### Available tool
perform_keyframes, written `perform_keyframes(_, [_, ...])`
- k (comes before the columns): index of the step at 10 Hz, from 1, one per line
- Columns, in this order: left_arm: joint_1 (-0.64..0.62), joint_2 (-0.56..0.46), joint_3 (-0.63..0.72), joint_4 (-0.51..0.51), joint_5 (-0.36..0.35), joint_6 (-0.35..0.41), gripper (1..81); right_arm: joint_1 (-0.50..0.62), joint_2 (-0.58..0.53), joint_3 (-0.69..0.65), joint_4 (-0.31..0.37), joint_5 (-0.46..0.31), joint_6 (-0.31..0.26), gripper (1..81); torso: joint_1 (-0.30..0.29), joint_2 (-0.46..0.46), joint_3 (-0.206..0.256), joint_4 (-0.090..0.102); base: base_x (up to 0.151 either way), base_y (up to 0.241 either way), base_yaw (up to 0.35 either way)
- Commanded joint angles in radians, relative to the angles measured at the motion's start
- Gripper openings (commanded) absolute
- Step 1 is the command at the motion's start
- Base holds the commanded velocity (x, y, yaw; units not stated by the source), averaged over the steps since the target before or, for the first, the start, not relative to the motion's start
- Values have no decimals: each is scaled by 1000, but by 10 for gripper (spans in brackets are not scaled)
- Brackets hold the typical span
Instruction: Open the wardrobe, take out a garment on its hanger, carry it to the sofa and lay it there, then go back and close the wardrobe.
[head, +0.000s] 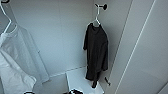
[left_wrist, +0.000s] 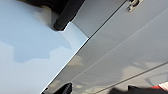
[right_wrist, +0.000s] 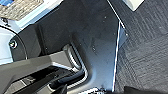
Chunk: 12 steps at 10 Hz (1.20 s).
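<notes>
Fingers first: honestly can't tell whether either set is open or closed right now, and I don't see either one holding anything, so I'm not gonna guess.

What I do have is a good look from the head view. The wardrobe is open and I'm staring straight into it. The black shirt hangs on its pale hanger, hook over a dark peg high up toward the right side of the inside. It hangs straight down, long axis vertical, hem ending just above the white shelf at the bottom. A white top hangs on the far left, well apart from the black one, so no mixing them up.

Though the shirt sits right of centre, my guess is the left arm is the nearer one, and the grab point is that hanger up high, above and ahead of both arms.

The wrist views add different stuff. Left wrist looks along a pale flat panel with a shadow on it and a dark rounded bit of fabric dangling at the edge, likely the shirt's lower end. Right wrist points down at dark carpet, nowhere near the shirt.
</notes>
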<state>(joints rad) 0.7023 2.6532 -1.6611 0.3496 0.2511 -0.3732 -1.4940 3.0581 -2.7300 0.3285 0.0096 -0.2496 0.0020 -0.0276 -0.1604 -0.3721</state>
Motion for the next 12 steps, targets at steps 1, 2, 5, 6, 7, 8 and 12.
perform_keyframes(1, [-250,-8,83,-17,13,-127,811,39,-2,-3,4,-65,1,811,0,0,0,0,0,0,0])
perform_keyframes(2, [-298,-8,89,-17,7,-180,811,36,-2,-3,4,-65,1,811,0,0,0,0,0,0,0])
perform_keyframes(5, [-416,-15,124,-17,4,-300,811,34,-2,-3,10,-65,3,811,0,0,0,0,0,0,0])
perform_keyframes(6, [-447,-19,138,-17,2,-328,811,36,0,-2,24,-65,1,811,0,0,0,0,0,0,0])
perform_keyframes(7, [-482,-28,153,-17,1,-361,811,34,0,-2,24,-65,1,811,0,1,-1,0,0,0,0])
perform_keyframes(8, [-522,-38,162,-17,-13,-400,811,33,0,-3,24,-65,1,811,1,1,-1,0,0,0,0])
perform_keyframes(12, [-692,-62,202,-17,-36,-571,811,31,1,0,24,-65,0,811,1,1,-1,0,0,0,0])
